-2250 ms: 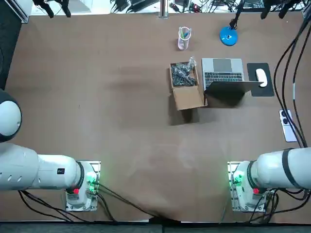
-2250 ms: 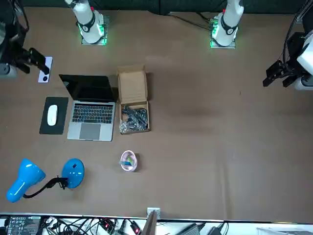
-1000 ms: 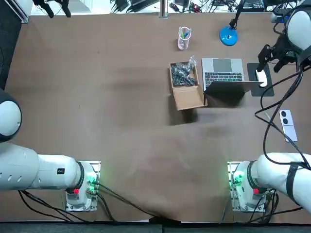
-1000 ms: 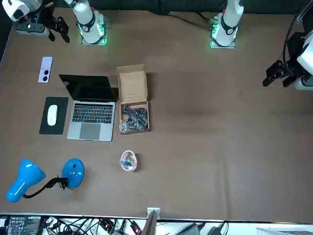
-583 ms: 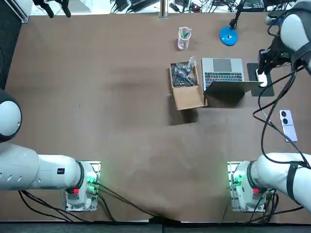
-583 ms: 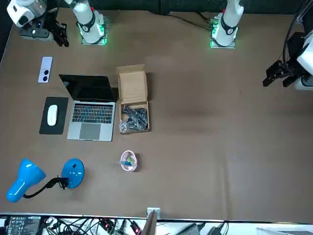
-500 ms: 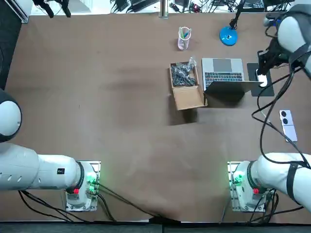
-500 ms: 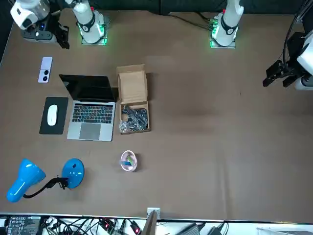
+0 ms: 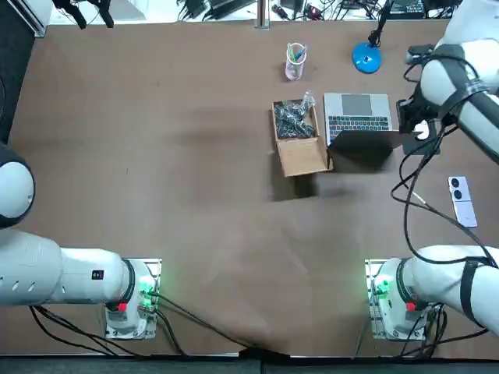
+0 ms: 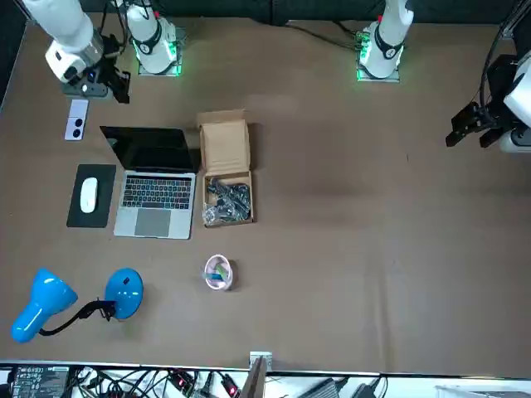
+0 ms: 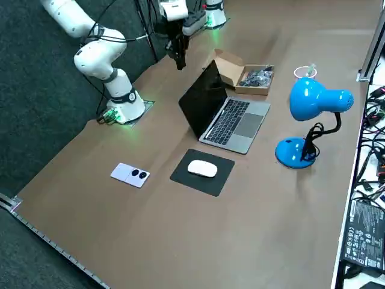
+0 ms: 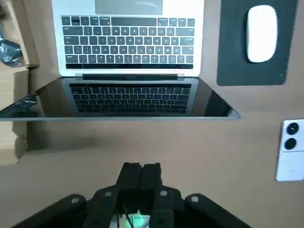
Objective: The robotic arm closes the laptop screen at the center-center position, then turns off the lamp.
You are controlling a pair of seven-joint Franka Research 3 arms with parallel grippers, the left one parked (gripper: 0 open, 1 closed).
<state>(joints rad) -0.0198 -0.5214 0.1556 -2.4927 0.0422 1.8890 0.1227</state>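
The laptop (image 10: 153, 195) stands open on the tabletop (image 10: 348, 249). Its keyboard faces away from the robot and its dark screen is raised close to upright.

The right hand (image 12: 141, 166) hangs on the robot's side of the laptop, behind the back of the screen and toward the lid's right corner. It is clear of the lid. The fingers (image 12: 132, 172) are pressed together with nothing between them. In the right side view the hand (image 11: 178, 59) points down, apart from the screen's top edge.

Positions relative to the laptop:
- Blue desk lamp (image 11: 316, 102): on the far side from the robot and to the right, well apart. Its round base (image 10: 124, 292) sits on the tabletop. Whether the lamp is lit cannot be told.
- Black mouse pad (image 10: 70, 217): just beside the right edge, carrying a white mouse (image 10: 88, 195).
- White phone (image 10: 76, 118): to the right, nearer the robot, lying flat.
- Open cardboard box (image 10: 226, 148): just beside the left edge, holding crumpled packaging.
- Small cup (image 10: 218, 272): on the far side, to the left.
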